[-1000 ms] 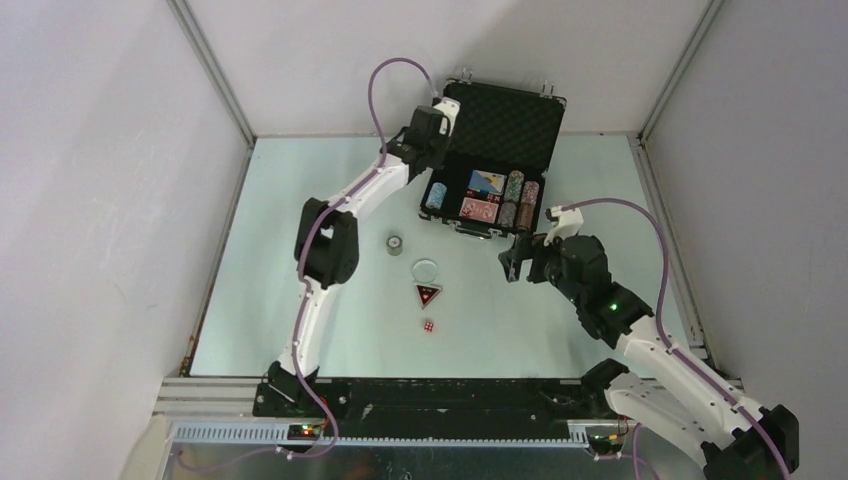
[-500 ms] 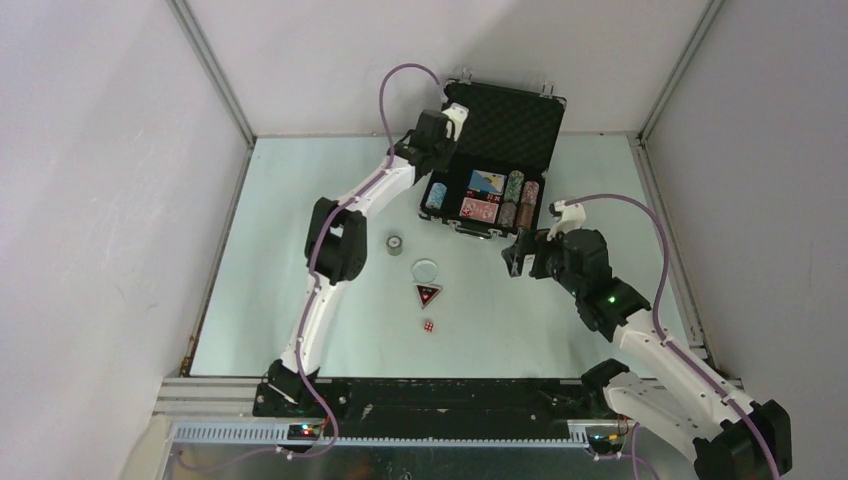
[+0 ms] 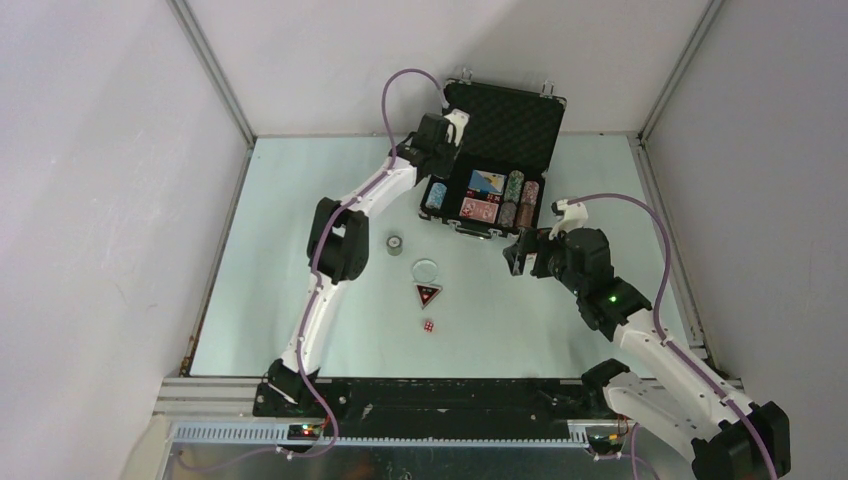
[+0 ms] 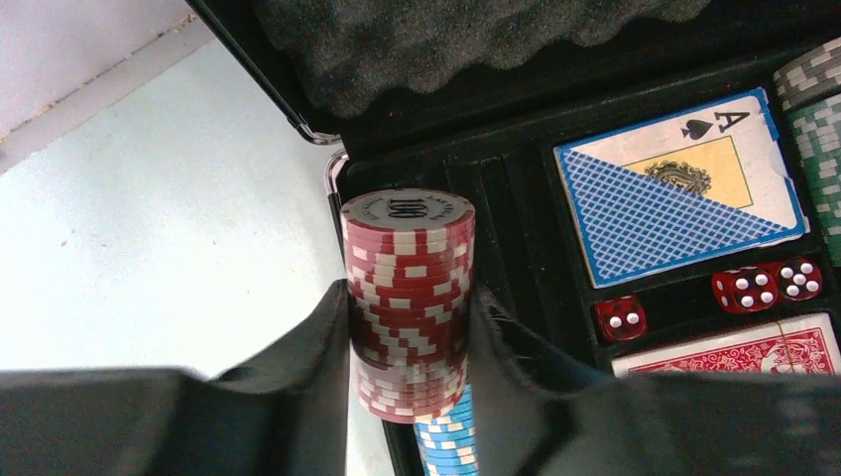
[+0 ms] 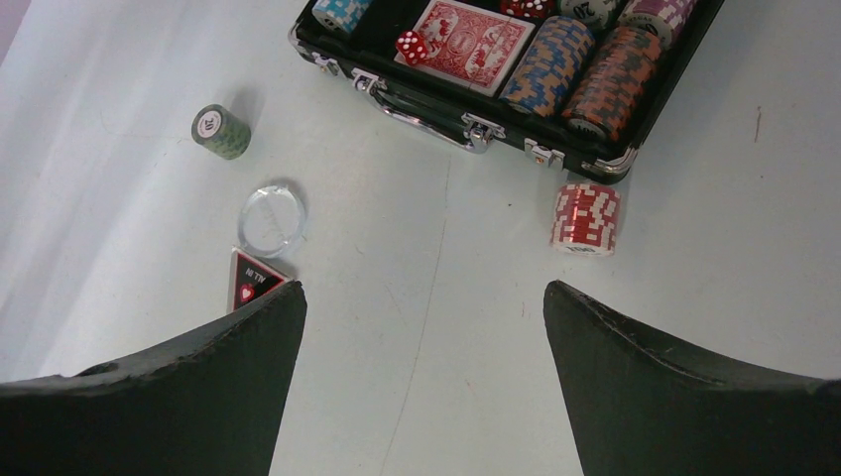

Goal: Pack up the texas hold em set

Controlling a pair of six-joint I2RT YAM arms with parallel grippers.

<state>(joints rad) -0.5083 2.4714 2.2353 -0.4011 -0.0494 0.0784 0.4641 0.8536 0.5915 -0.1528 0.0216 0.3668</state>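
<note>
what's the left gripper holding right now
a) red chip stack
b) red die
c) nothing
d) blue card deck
a: in the wrist view, the left gripper is closed on a red chip stack, one finger on each side.

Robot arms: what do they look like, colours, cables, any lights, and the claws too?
The left arm and the right arm have white shells with bulky black joints. A purple cable loops along each toward the wrist. A green light glows on the right arm. The left claw and right claw each have two broad, matte black fingers.
</note>
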